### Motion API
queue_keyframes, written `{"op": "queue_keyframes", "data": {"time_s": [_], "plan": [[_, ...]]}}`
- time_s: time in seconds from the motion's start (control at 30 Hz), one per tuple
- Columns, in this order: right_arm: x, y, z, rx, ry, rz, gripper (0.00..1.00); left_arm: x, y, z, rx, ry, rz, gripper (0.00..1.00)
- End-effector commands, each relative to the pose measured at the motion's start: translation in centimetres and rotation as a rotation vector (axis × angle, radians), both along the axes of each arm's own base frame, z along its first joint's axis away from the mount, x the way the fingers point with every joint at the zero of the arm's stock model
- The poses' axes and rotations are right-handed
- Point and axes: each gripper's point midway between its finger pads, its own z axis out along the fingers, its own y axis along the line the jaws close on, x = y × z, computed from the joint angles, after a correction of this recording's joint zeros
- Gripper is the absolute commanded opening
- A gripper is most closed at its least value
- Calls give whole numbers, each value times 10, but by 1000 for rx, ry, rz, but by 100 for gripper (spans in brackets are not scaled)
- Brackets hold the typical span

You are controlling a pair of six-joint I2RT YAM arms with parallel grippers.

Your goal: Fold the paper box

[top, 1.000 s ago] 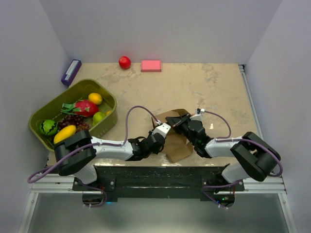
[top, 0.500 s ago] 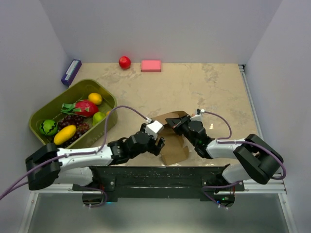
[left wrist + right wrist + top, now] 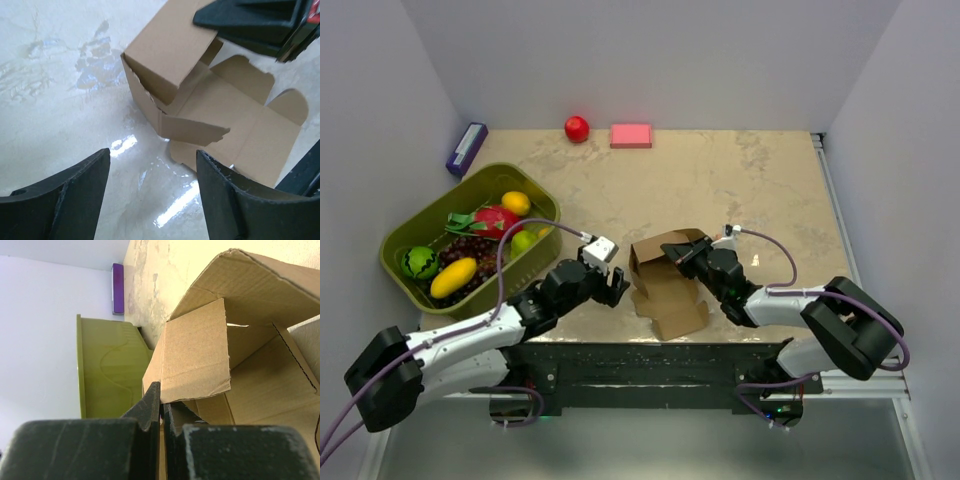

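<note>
The paper box (image 3: 665,280) sits half formed on the table (image 3: 750,180), just to the right of your left gripper (image 3: 618,288) and against the tips of your right gripper (image 3: 680,257). Its lid panel lies flat towards the near edge.

Your left gripper is spread wide, holds nothing and stands apart from the box. Your right gripper is closed tight at the box's far-right wall. The wrist view doesn't show whether a thin edge of card is pinched between the tips.

The biggest risk is the whole box sliding or turning on the glossy top if your left gripper pushes in while the right has no real hold. Next, the raised walls could fold flat if you press them from above. Smallest, the loose side flap (image 3: 192,131) nearest your left gripper has a ragged edge. It could buckle outward or tear if a finger catches it.

The green basket (image 3: 432,208) of fruit lies to the left of and beyond your left gripper, near its elbow, so a wide swing could clip it. The pink block (image 3: 631,135), purple box (image 3: 467,148) and red ball (image 3: 577,128) are well beyond both grippers. Nothing stands between your left gripper and the box.
</note>
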Motion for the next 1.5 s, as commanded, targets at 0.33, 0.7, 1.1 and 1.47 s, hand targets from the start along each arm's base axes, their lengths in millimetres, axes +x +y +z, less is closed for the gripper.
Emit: {"op": "queue_keyframes", "data": {"time_s": [0.33, 0.7, 1.1, 1.47], "plan": [[-3, -4, -11, -61, 23, -1, 0, 26, -28, -1, -51, -208, -80, 68], [-2, -3, -12, -68, 32, 1, 0, 48, -51, -5, -35, -252, -105, 64], [-1, 0, -5, -56, 55, 0, 0, 64, -63, -17, -5, -255, -96, 62], [-3, 2, -1, -40, 94, 1, 0, 77, -54, -36, 72, -249, -31, 59]]}}
